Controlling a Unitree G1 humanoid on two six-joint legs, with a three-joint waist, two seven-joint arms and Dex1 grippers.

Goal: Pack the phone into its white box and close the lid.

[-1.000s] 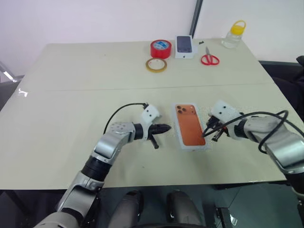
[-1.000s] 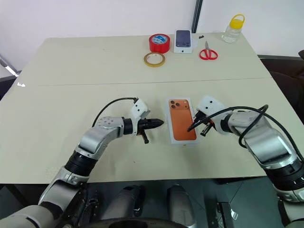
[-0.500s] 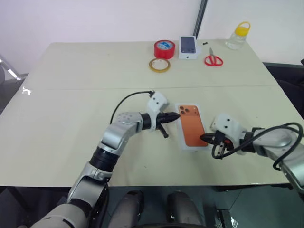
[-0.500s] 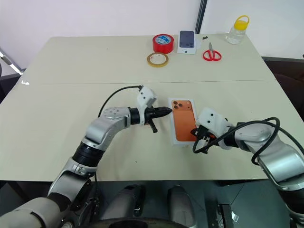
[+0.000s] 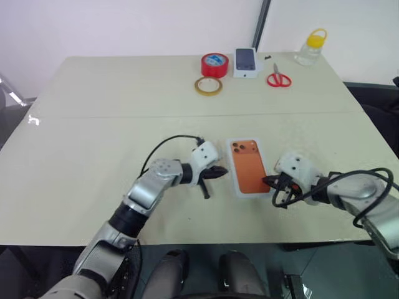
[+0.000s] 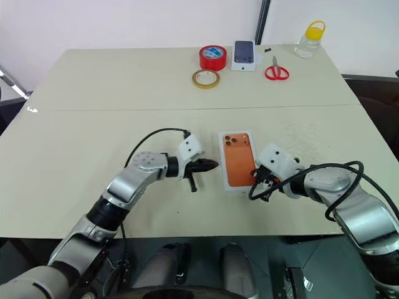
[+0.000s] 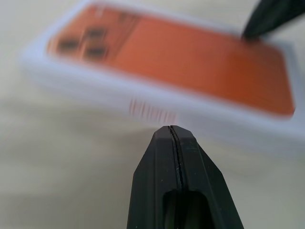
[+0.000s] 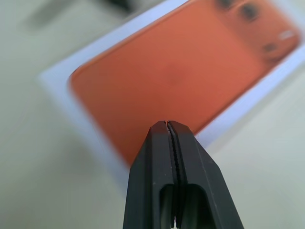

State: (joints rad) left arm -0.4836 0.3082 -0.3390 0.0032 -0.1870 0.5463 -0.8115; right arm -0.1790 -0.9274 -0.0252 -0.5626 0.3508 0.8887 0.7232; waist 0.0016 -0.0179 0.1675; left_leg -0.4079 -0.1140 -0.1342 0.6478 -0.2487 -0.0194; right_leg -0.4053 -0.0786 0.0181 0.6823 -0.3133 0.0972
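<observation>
Fingers of the left gripper (image 5: 219, 171) are pressed together on nothing, their tip held just beside the left long wall of the closed box, and the right gripper (image 5: 269, 182) is likewise pinched shut and empty, its tip at the box's right near corner. Between them the lid (image 5: 245, 165) is seen seated on the white box (image 7: 157, 112), its printed orange phone facing up; a barcode strip is visible on the side wall in the left wrist view. The phone itself is judged to lie inside, hidden under the lid. The closing step is judged to be at its end, with the closed fingertips used as pushers to square or press the lid down. A final light press on the lid's edges, then a withdrawal of both arms, is what the next move would call for. Far across the table (image 5: 93, 124) a red tape roll (image 5: 214, 64), a tan tape ring (image 5: 207, 86), red scissors (image 5: 278, 79), a smaller phone box (image 5: 246, 62) and a yellow-capped jar (image 5: 310, 47) are left aside.
</observation>
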